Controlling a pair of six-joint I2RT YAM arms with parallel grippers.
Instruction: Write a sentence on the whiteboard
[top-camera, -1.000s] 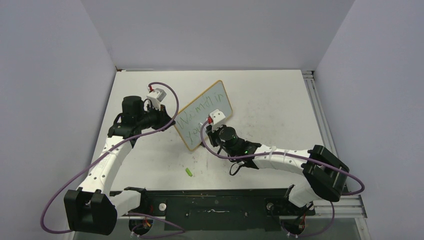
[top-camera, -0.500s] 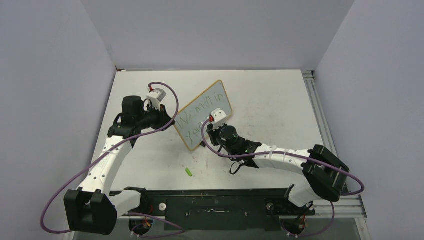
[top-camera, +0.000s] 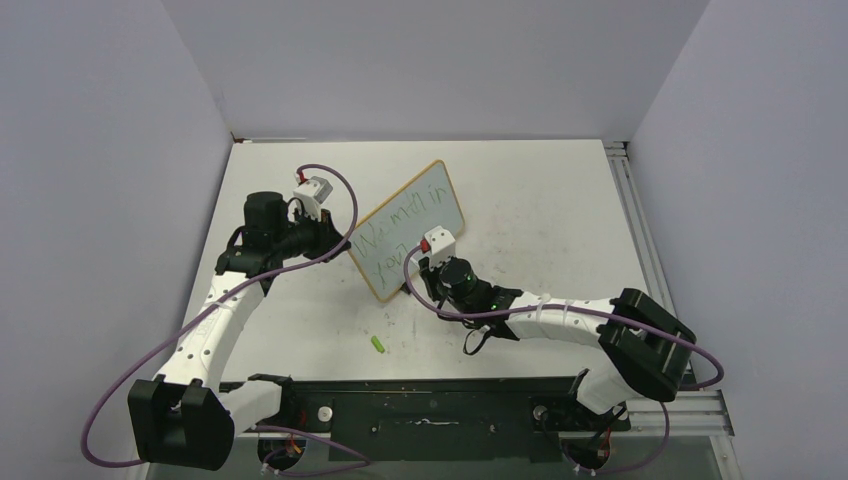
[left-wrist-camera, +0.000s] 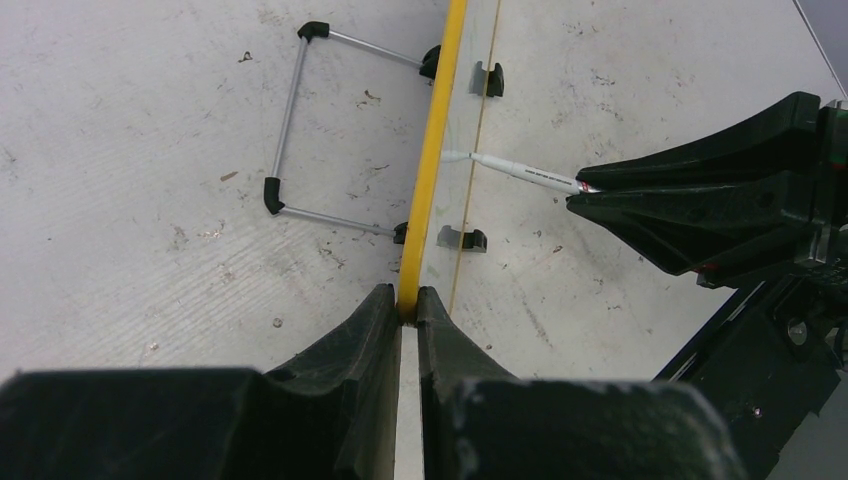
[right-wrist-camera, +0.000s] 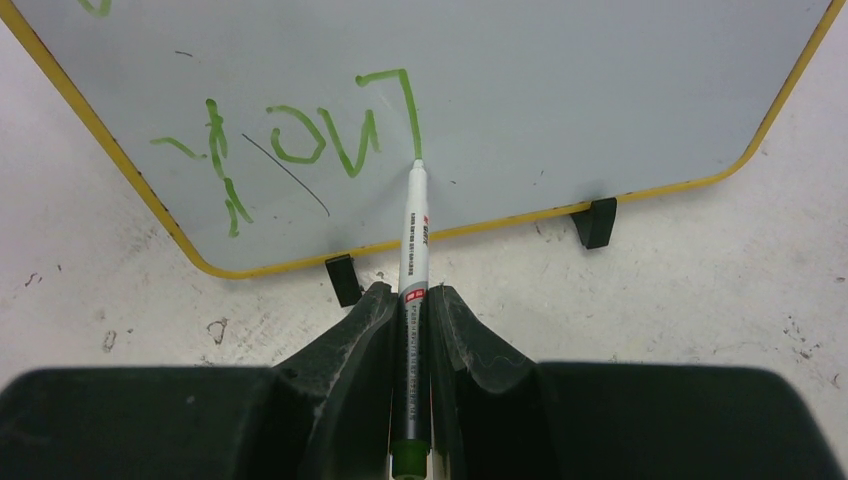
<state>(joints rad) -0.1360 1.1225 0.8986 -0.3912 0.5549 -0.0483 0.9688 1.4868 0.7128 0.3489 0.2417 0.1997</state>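
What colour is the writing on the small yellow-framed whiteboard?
Green: the thin handwritten marker sentence shows best in the right wrist view.

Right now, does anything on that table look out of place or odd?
A small green piece, perhaps a pen cap, lies loose on the table, well apart from the whiteboard. On the board, a thin dark stray line cuts beside the green writing, unlike the marker's strokes. Nothing looks spilled or broken.

Bimanual pose, both reaching toward centre.
Closed jaws: left gripper (left-wrist-camera: 408, 300) clamps whiteboard (top-camera: 412, 222) edge; right gripper (right-wrist-camera: 408, 296) pinches marker (right-wrist-camera: 413, 228) lengthwise.
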